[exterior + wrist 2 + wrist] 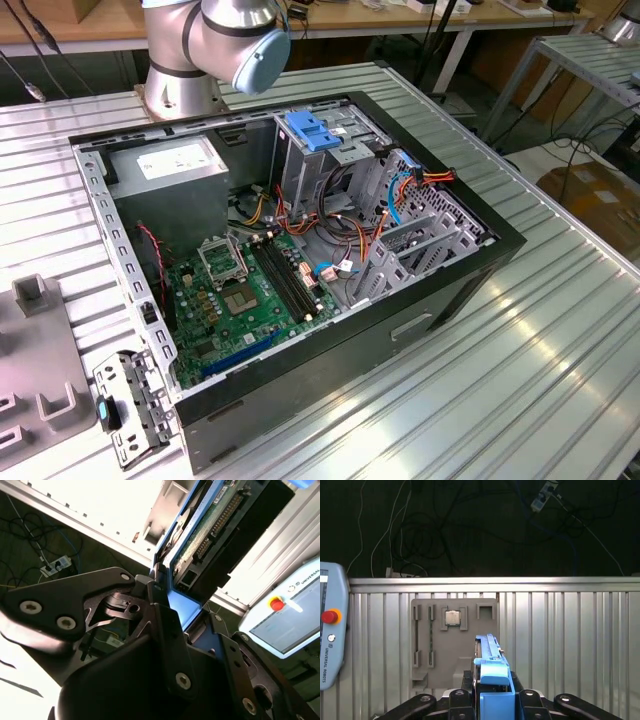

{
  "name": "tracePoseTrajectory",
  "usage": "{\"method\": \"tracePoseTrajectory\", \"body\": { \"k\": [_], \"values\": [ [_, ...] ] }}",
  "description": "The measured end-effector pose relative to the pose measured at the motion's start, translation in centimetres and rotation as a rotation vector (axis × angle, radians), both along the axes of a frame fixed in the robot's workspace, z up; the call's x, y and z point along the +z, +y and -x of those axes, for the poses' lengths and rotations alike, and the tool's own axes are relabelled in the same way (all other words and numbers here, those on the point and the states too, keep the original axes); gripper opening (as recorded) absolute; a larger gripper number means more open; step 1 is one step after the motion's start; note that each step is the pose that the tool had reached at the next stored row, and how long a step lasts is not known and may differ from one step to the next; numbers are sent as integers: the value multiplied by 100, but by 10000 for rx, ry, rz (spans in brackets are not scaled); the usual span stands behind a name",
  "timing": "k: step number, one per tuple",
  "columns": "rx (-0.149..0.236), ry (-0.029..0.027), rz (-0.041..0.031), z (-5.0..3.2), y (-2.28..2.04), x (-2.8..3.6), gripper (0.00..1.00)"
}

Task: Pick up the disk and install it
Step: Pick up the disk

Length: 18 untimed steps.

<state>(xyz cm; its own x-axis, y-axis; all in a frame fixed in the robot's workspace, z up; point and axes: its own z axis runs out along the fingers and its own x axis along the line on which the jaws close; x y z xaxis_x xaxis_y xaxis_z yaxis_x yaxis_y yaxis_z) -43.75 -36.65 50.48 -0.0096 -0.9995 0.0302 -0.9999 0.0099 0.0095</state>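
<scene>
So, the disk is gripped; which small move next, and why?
Probably carry the disk toward the open computer case. The fingers clamp it, and in the first wrist view it hangs over the ribbed table near the grey tray.

A: What is seen of the disk in the second wrist view?
B: Glossy blue plastic rails are seen around a green circuit board; the hand is made of matt black links fixed with bright metal screws.
A: And the surface?
B: Ribbed, dull silvery metal is seen. The case is finished matt black outside, bare grey sheet metal inside; at its 8 o'clock in the exterior view, a glossy green motherboard is mounted.
</scene>
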Motion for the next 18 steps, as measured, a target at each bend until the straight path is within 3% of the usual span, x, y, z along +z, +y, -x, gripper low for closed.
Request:
{"method": "tracePoseTrajectory", "body": {
  "k": [18],
  "values": [
    [0, 1, 0, -203, 0, 0, 37]
  ]
}}
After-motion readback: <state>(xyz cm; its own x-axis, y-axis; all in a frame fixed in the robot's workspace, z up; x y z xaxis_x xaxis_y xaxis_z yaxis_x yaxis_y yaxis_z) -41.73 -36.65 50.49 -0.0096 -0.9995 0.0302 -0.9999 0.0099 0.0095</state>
